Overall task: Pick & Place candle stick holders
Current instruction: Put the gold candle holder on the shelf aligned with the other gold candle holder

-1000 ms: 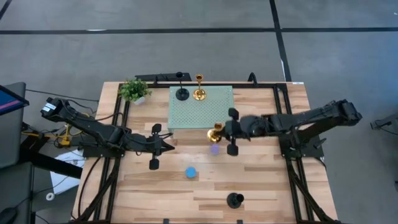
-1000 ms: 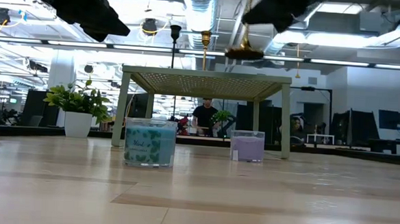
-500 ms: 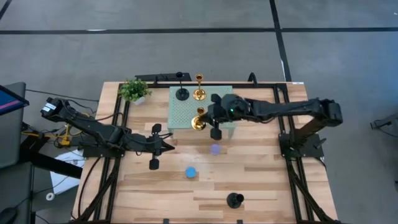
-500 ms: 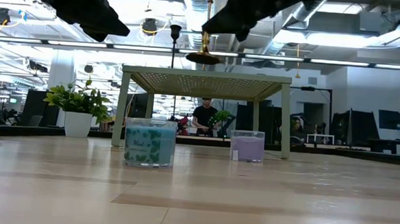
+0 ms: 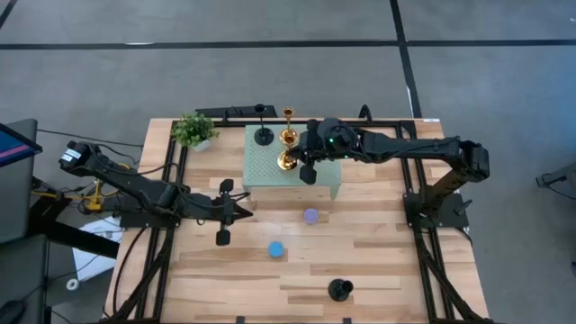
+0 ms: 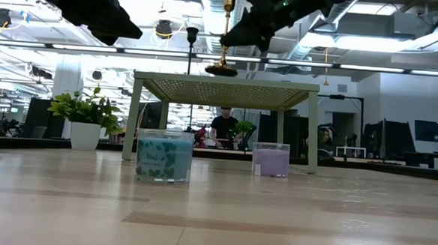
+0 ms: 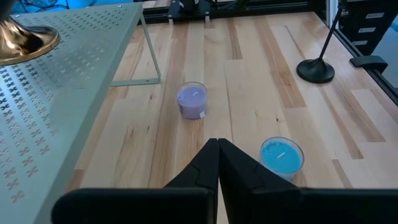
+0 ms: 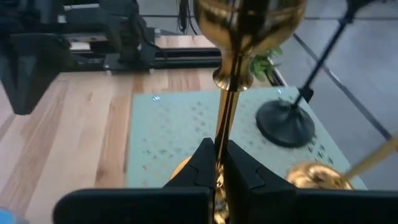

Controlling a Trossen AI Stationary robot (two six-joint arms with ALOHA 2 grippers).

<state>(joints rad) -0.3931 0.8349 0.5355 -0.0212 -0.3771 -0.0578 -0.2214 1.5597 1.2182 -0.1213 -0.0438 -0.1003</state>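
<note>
Placing step: the right gripper (image 5: 298,160), jaws clamped on a gold holder (image 5: 287,160), hangs over the stand (image 5: 270,171) just near the second gold holder (image 5: 288,136); next, lower and release; left gripper (image 5: 247,211), jaws together, waits over the bench (image 5: 378,261).

Open-plan lab; ceiling ducts (image 6: 210,2), monitors (image 6: 426,130), concrete floor (image 5: 225,72)

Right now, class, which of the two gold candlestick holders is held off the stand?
The gold holder clamped in the right gripper; the other gold holder stands free beside the black holder.
</note>
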